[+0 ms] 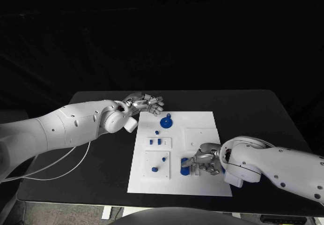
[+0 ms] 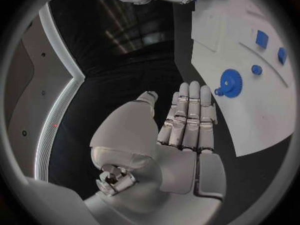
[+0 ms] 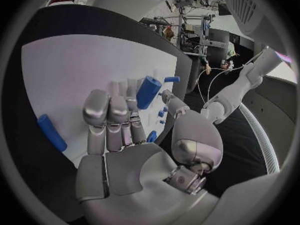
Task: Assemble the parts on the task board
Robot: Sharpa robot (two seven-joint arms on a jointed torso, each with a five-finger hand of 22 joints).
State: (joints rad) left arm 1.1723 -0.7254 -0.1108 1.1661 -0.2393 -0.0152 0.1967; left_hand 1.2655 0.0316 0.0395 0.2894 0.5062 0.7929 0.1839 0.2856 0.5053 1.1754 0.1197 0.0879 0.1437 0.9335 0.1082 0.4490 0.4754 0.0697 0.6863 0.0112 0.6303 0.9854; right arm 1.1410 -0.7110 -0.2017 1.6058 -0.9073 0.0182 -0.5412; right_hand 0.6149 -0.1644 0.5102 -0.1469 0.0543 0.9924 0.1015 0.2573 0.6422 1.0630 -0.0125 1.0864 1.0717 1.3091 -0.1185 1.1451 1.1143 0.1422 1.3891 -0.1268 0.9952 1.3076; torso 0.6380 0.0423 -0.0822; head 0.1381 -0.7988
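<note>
Black tabletop (image 1: 270, 117) carries your white task board (image 1: 202, 183) at its middle, under a dark backdrop.

Counting the blue parts on the board in the head view, you have one gear (image 1: 166, 123) at about twelve o'clock of the board, with a small knob just beside it. Below it, on the board's nine o'clock side, sit two small blocks (image 1: 157, 140) on a raised white tile, and lower still two small pegs (image 1: 159, 165) on another tile. One plain white square tile (image 1: 200, 137) lies toward three o'clock.

Your right hand (image 1: 204, 161) is over the board's lower half, toward five o'clock. One blue cylinder (image 3: 147, 91) is pinched between its thumb and fingers, as the right wrist view shows, with the other fingers upright beside it. A second blue cylinder (image 1: 184, 166) lies on the board just beside that hand, at its three o'clock.

Your left hand (image 1: 144, 103) hangs at the board's eleven o'clock corner, near the gear but apart from it. Its fingers (image 2: 190, 112) are straight and side by side, holding nothing.
</note>
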